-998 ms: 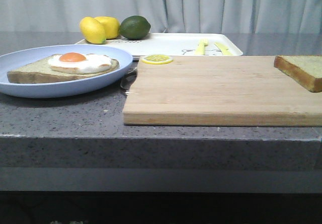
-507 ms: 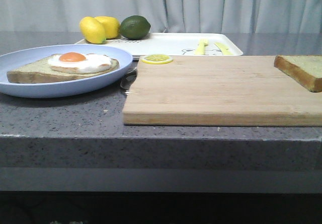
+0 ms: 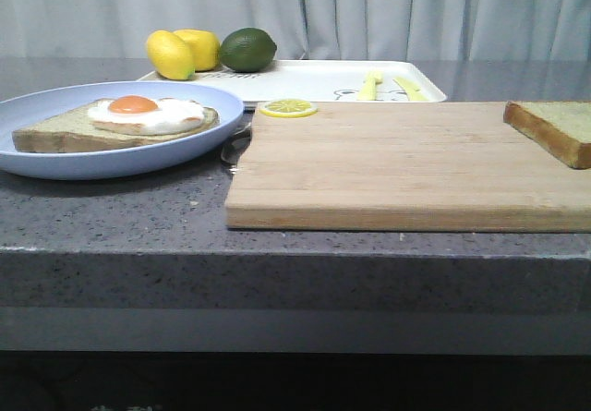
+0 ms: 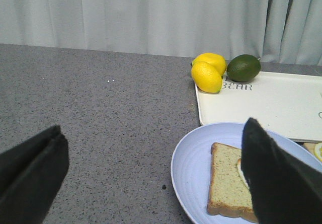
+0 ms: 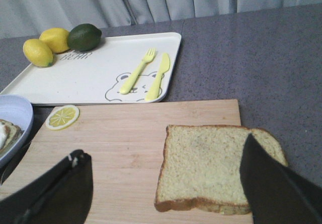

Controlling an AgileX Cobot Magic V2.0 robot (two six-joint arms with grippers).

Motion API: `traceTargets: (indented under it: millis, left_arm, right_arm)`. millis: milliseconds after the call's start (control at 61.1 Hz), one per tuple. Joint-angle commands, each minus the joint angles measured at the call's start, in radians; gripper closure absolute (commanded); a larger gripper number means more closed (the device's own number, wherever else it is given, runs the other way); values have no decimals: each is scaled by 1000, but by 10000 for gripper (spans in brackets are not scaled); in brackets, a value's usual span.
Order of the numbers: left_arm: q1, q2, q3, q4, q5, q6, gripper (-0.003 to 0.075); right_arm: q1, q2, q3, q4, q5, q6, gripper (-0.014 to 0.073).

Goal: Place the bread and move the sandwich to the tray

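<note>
bread [image 5: 206, 166]: you have it flat on the wooden cutting board [image 3: 397, 162], out at the board's 3 o'clock end in the front view, its crust close to that edge.
right tool [image 5: 166, 194]: your jaws stand wide apart and hold nothing; the bread lies in the gap between the two dark fingers [image 5: 274, 189], not touched.
sandwich [image 3: 120, 120]: the egg-topped slice lies on the pale blue plate [image 3: 55, 157], at 9 o'clock of the board.
left tool [image 4: 151, 183]: your jaws are spread wide here too, nothing gripped; one finger overlaps the plate's rim in the wrist view.
tray [image 3: 314, 78]: at 12 o'clock behind the board, white, low rim; a yellow fork [image 5: 137, 72] and knife [image 5: 157, 78] lie on it, with two lemons [image 3: 180, 53] and a lime [image 3: 247, 49] at its 9 o'clock corner.
lemon slice [image 3: 287, 108]: sits on the board's far 9 o'clock corner, just beside the tray's near rim.
open room: the board's middle is bare wood; the plate's rim comes close to the board's 9 o'clock edge.
bench [image 3: 120, 217]: grey speckled, its front edge just before the board.
</note>
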Motion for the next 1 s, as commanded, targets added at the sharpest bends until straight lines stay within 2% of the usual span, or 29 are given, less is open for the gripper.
traceTargets:
  millis: [0,114,229,311,474,572,752,981]
  left_arm:
    - [0,7,-39,1,-78,-3,29]
    - [0,7,-39,1,-78,-3,29]
    - [0,7,-39,1,-78,-3,29]
    - [0,7,-39,1,-78,-3,29]
    - [0,7,-39,1,-78,-3,29]
    - [0,7,-39,1,-78,-3,29]
    - [0,7,-39,1,-78,-3,29]
    - [0,7,-39,1,-78,-3,29]
  right_arm:
    - [-4,38,-61,9,-18,-4,-17]
    - [-5,126,-139,7,87,-1,-17]
    - [-53,233,-231,-27,161,23,-17]
    - [-134,318,-284,-63,183,23,-17]
    - [-312,477,-344,-50,208,23,-17]
    - [-374,576,-397,-40,281,23,-17]
    - [-412,726,-477,-11,369,-4,-17]
    - [-414,861,-530,143,451,-185,-17]
